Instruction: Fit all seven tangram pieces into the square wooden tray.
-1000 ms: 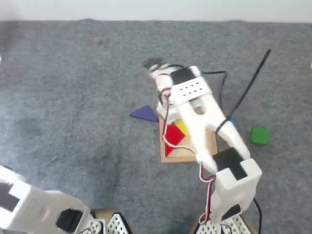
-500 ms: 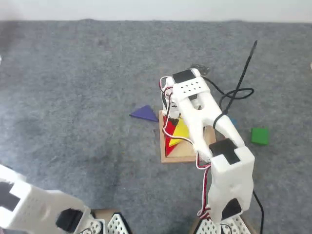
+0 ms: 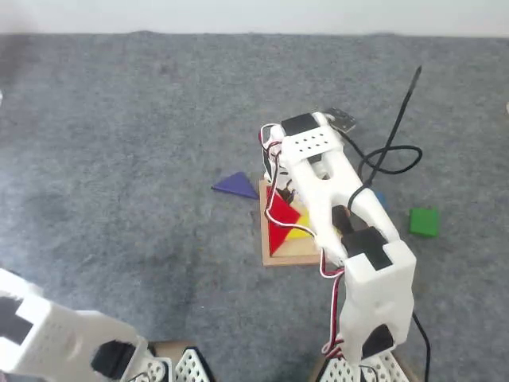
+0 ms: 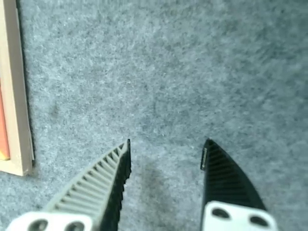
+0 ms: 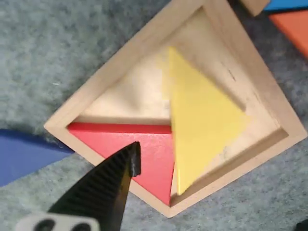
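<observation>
here the right gripper (image 5: 219, 185) hangs spread over the tray (image 5: 115, 72), holding nothing.

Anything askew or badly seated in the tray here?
The yellow triangle looks askew. It sits next to the red triangle in the wooden tray, and one corner seems to ride up against the tray's wall instead of lying flat, though that is hard to confirm.

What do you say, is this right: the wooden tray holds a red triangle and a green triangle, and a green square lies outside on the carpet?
Not quite. In the right wrist view, the piece beside the red triangle in the wooden tray is a yellow triangle, not green. The green square does lie outside on the carpet.
</observation>
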